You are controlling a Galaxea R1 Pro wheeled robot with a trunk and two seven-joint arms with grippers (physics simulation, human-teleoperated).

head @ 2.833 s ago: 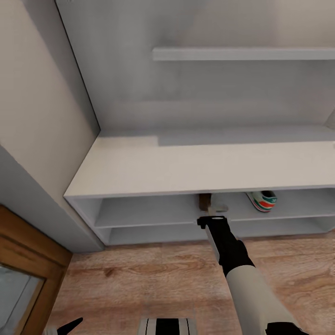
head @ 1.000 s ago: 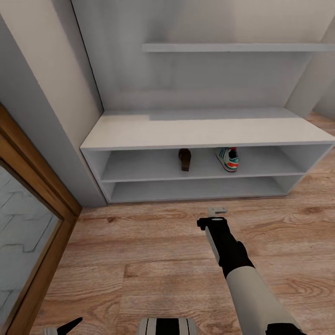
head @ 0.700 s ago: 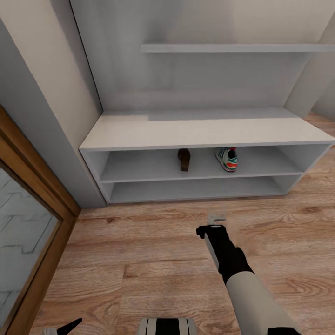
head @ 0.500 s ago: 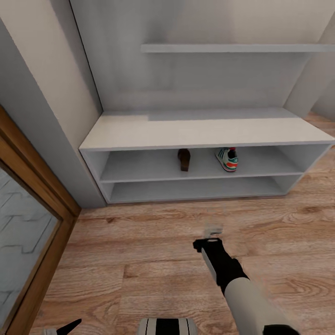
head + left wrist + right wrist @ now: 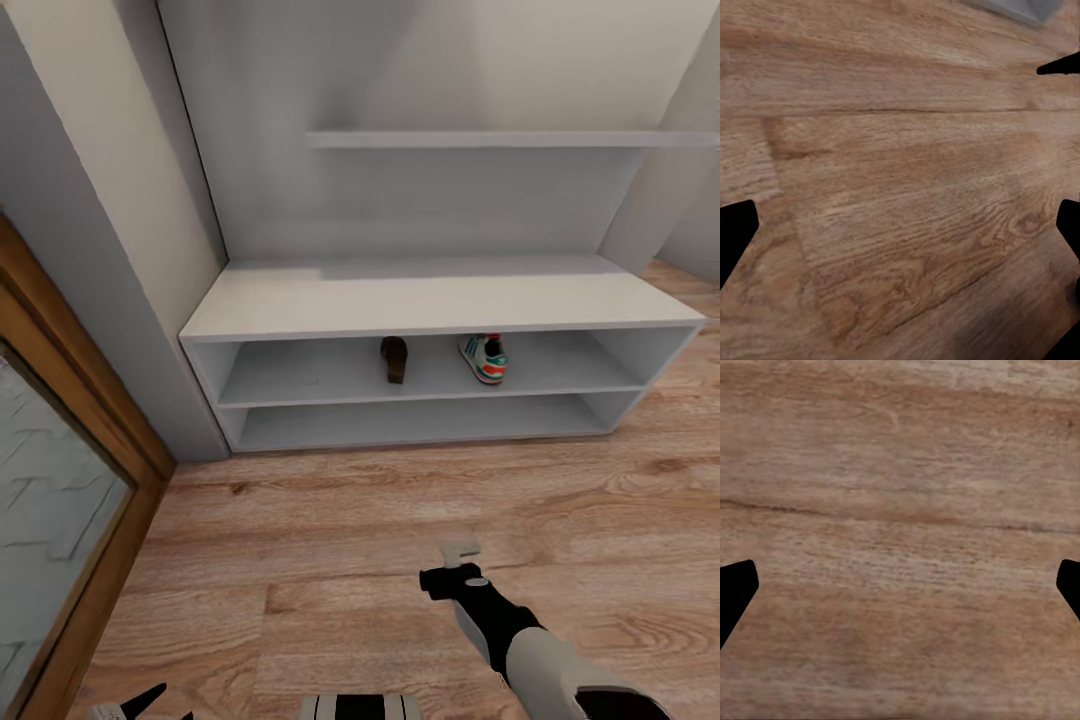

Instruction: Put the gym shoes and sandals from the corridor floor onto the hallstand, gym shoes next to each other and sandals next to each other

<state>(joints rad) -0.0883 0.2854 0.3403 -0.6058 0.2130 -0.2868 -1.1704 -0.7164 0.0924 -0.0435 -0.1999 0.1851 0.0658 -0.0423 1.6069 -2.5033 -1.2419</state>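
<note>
Head view looks down on the hallstand (image 5: 440, 300), pale grey against the wall. On its upper shelf row one sandal (image 5: 395, 359) stands about mid-width, and one gym shoe (image 5: 484, 358) sits to the right of it, apart from it. The other shoe of each pair is nowhere on the corridor floor (image 5: 330, 520) in front of the hallstand.

The right pincer (image 5: 460, 553) hangs low over the planks, well in front of the hallstand, and carries nothing. In the right wrist view its dark tips sit at the far edges of the picture, spread wide over bare wood. The left pincer (image 5: 900, 210) looks likewise spread and empty in the left wrist view.

The risk I'd watch is the spacing on that shelf. The gap between sandal and gym shoe looks modest, so a partner shoe pushed in there could knock either one over or off the shelf's front edge. Pairing wrongly is also possible: each mate should go on the outer side, sandal to the left, gym shoe to the right.
</note>
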